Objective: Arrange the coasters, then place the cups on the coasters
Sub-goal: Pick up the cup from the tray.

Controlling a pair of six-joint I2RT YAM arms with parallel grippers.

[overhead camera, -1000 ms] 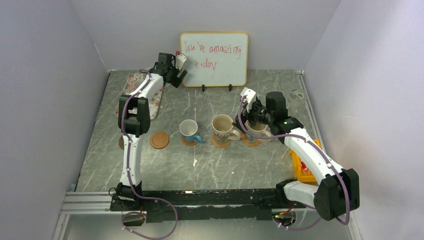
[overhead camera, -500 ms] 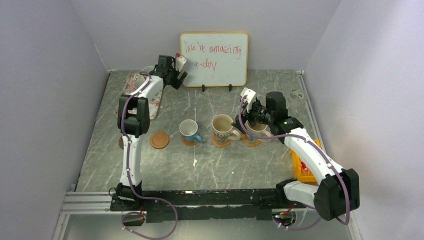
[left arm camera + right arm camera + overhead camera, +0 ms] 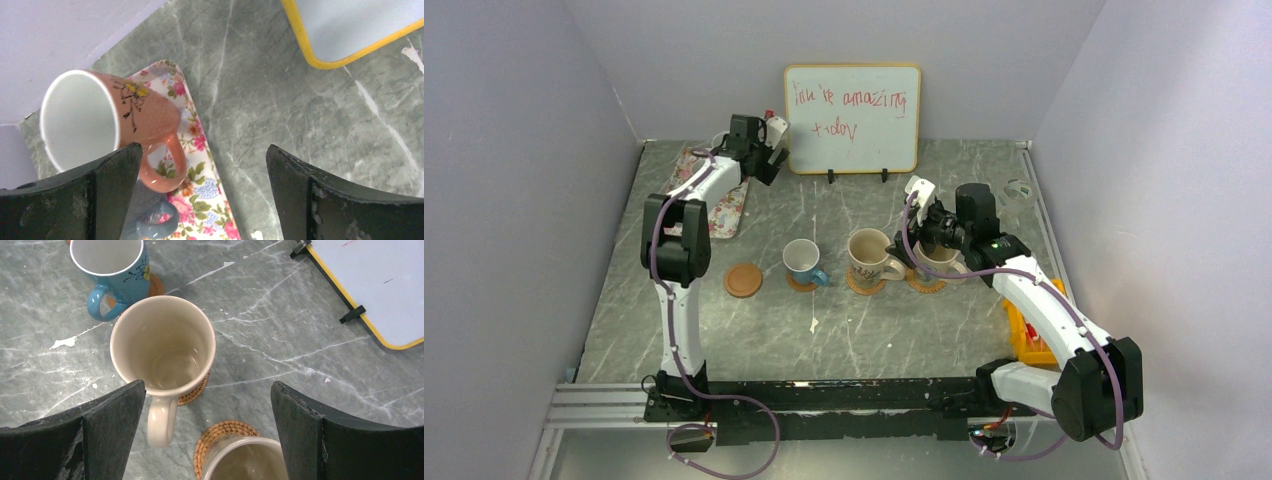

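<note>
Orange-brown cup (image 3: 135, 117) sits off-centre beside one finger of the wide-spread left gripper (image 3: 204, 150) — closing now could clip its rim and topple it onto the floral tray (image 3: 210, 205).

You've open table (image 3: 874, 335) on the near side of the cup row (image 3: 867, 255) (cups close together), with the whiteboard (image 3: 852, 118) walling the back.

Orange-brown mug (image 3: 107, 120) on floral tray (image 3: 200, 150)

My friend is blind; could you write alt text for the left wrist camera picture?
An orange-brown mug with a white inside sits on a floral tray, just beyond the open left gripper. The corner of a yellow-framed whiteboard shows at top right.
</note>
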